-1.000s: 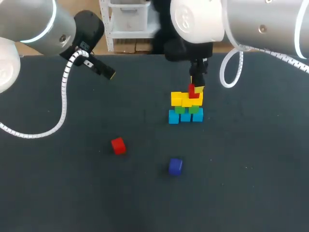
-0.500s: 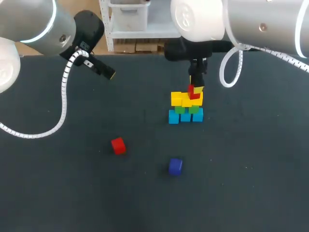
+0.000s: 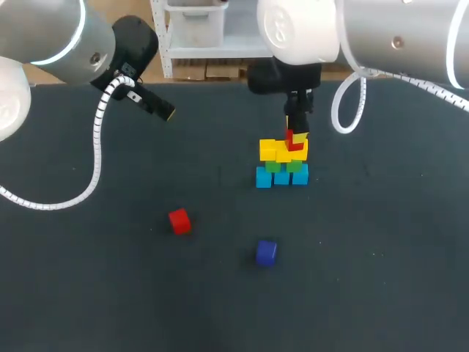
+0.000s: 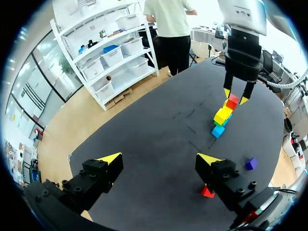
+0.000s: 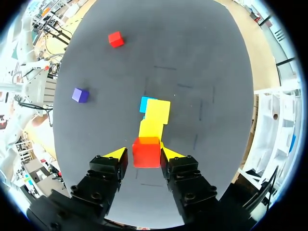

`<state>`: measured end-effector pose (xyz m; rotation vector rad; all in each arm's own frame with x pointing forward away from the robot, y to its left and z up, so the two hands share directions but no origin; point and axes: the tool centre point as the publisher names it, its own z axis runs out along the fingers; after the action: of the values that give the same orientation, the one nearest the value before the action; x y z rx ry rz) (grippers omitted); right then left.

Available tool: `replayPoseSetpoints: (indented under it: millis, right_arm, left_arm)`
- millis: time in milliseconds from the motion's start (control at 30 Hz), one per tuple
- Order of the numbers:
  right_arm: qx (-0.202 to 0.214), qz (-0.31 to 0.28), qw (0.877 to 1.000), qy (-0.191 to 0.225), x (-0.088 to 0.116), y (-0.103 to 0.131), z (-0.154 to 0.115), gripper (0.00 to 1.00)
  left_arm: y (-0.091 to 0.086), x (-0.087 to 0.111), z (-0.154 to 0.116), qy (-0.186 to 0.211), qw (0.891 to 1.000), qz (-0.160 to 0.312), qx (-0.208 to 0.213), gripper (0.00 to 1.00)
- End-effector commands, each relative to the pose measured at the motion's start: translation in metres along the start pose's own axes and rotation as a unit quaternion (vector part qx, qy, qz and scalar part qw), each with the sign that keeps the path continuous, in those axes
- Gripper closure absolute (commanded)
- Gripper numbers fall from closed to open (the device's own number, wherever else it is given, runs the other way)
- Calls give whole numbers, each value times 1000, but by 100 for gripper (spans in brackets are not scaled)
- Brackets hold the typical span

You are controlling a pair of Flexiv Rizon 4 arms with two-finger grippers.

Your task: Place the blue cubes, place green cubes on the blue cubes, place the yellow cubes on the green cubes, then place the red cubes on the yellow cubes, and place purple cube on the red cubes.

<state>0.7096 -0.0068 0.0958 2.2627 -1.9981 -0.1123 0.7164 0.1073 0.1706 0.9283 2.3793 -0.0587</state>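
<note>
Dark table (image 3: 381, 293) under both arms, cubes on its middle part.

Right gripper (image 5: 146, 153): comes down from the far side over the stack and closes on a red cube (image 5: 146, 155). Grips it from two opposite sides, pads flat against its faces, yellow tips showing on either side. Holds it at the very top of the stack, above the right end of the yellow cubes (image 3: 277, 151) as seen in the head view. Cannot tell whether resting on them or just clear of them.

Under the yellow cubes: green cubes (image 3: 272, 167). Under those: blue cubes (image 3: 281, 177), a row of three directly on the table. In the right wrist view, yellow cubes straight ahead of the fingers, with one blue corner peeking out beyond.

Toward the near side, well apart from the stack: loose red cube (image 3: 179, 221) off to the left, purple cube (image 3: 266, 251) nearer the middle. Both flat on the table, apart from each other.

Left gripper (image 4: 160, 159): hangs over the far left of the table, well apart from the stack and from both loose cubes. Stands wide open, nothing between its fingers. Faces across the table toward the stack and the right gripper. In its wrist view, loose red cube partly hidden behind one finger, purple cube a little beyond.
</note>
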Motion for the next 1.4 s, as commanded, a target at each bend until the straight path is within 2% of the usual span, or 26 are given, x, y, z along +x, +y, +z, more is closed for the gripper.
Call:
replayPoseSetpoints:
  millis: [33,867,1400]
  right_arm:
    - [-1,1,1000,-2,0,0,0,60]
    - [-3,17,1000,-7,-1,-3,1,65]
    - [-4,21,1000,-9,-3,-6,1,59]
  left_arm:
    - [1,1,0,-1,1000,1,2,0]
    - [1,1,0,-1,1000,1,2,0]
    - [1,1,0,-1,1000,1,2,0]
